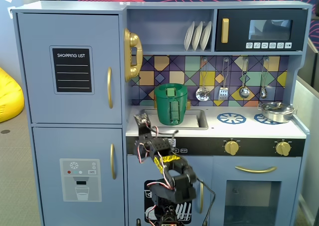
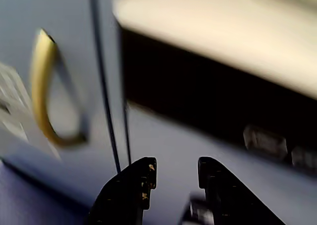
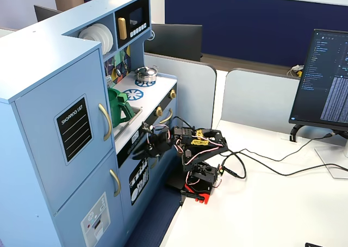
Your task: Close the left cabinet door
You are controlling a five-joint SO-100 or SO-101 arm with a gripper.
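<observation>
Probably an office: desk partitions (image 3: 255, 94), monitor (image 3: 322, 78).

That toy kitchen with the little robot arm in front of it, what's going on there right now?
A small robot arm sits in front of a blue toy kitchen. Its gripper is open and empty, pointing at the kitchen's front beside the lower fridge-style door, just under the black control strip. The left cabinet door, the one with the shopping list panel, looks flush with the cabinet in both fixed views, so it appears shut. The arm is not touching it or its gold handle.
</observation>
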